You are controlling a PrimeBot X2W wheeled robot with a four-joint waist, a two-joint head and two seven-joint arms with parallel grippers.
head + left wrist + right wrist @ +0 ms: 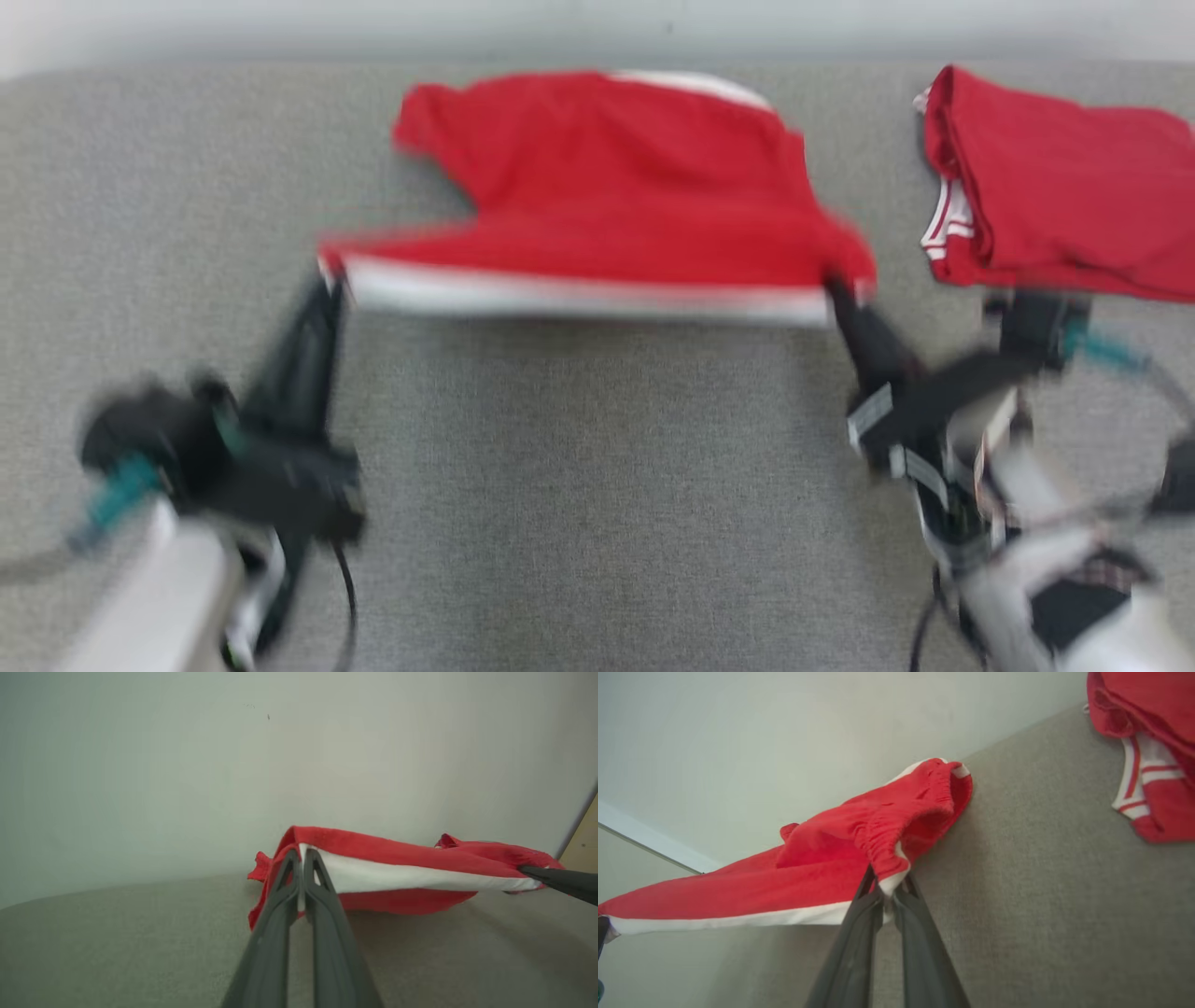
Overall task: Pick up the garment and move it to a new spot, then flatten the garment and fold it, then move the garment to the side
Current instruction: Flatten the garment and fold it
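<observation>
left gripper [329, 282]: clenched on one end of white hem | right gripper [837, 291]: clenched on other end | red shorts [607, 187]: hung stretched between both, far part resting on grey tabletop [597, 467] | folded red garment [1064, 196]: lay apart, right

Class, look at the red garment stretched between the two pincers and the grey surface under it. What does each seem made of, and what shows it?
Red garment: soft matte fabric, probably a cotton-like knit; it sags limply and its waistband puckers like elastic.
Grey surface: matte woven or felt-like cloth; fine speckled texture, no shine.
</observation>
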